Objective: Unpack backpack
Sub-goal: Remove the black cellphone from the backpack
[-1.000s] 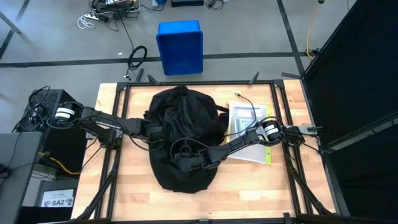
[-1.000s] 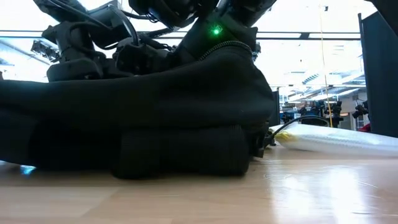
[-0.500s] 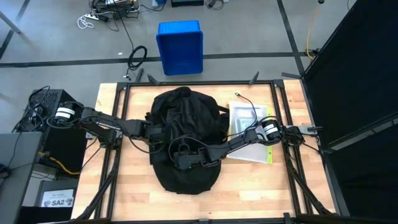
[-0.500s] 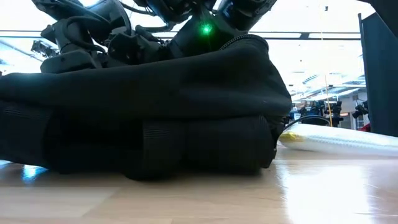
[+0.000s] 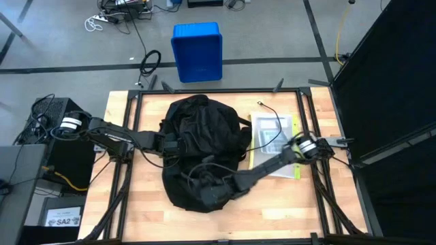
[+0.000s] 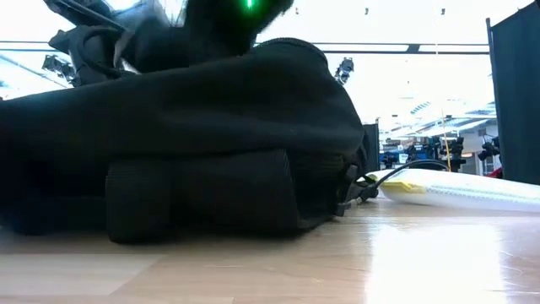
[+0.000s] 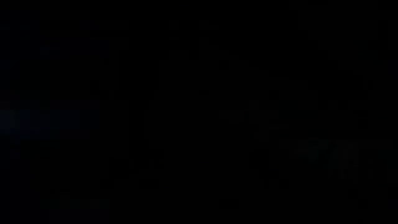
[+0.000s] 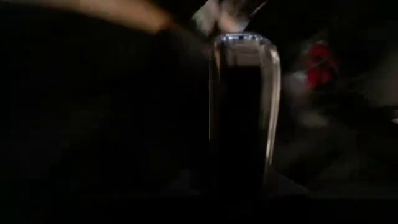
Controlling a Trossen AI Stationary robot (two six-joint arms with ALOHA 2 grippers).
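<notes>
Jaws of the right gripper (image 5: 208,196) are pressed together on the near end of the backpack (image 5: 201,129); whether they pinch fabric cannot be told. Jaws of the left gripper (image 5: 176,147) are buried in the backpack's left side, their spread hidden. The backpack lies flat mid-desk (image 5: 129,204) between both arms, a plastic-wrapped packet (image 5: 272,136) just beyond its right edge.

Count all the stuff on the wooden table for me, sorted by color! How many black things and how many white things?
Black: 1, the backpack
White: 1, the flat white packet beside it, with a yellow edge
Total: 2

The blue bin sits on the floor, so it is not counted.
</notes>
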